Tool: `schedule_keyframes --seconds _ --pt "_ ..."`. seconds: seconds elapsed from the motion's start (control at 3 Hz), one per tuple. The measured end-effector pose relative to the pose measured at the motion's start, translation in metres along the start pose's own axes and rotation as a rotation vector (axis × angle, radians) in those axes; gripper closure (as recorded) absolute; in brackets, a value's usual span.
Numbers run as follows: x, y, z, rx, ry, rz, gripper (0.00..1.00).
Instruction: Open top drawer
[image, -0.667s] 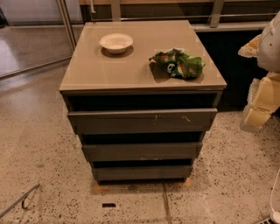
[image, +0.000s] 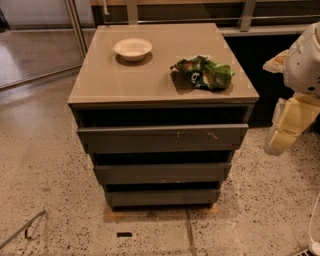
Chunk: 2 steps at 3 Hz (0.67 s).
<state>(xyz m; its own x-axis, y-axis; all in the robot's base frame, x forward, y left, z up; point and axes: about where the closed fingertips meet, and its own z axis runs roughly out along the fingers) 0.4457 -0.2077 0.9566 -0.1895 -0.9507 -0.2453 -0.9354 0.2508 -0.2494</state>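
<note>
The top drawer is the widest of three dark grey, handleless fronts on a low cabinet, with pale scratch marks right of centre. A dark gap shows between its upper edge and the beige cabinet top. My gripper, cream-coloured under a white arm part, hangs at the right edge of the view. It is beside the cabinet's right side, about level with the top drawer and apart from it, holding nothing I can see.
A white bowl and a crumpled green snack bag lie on the cabinet top. Two narrower drawer fronts sit below. A railing runs behind. A thin cable and a small dark mark are on the speckled floor.
</note>
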Motion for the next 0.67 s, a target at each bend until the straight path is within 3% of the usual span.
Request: schedule_keyframes --seconds 0.67 --pt "-0.008 -0.003 0.066 -0.012 -0.058 -0.059 0.0"
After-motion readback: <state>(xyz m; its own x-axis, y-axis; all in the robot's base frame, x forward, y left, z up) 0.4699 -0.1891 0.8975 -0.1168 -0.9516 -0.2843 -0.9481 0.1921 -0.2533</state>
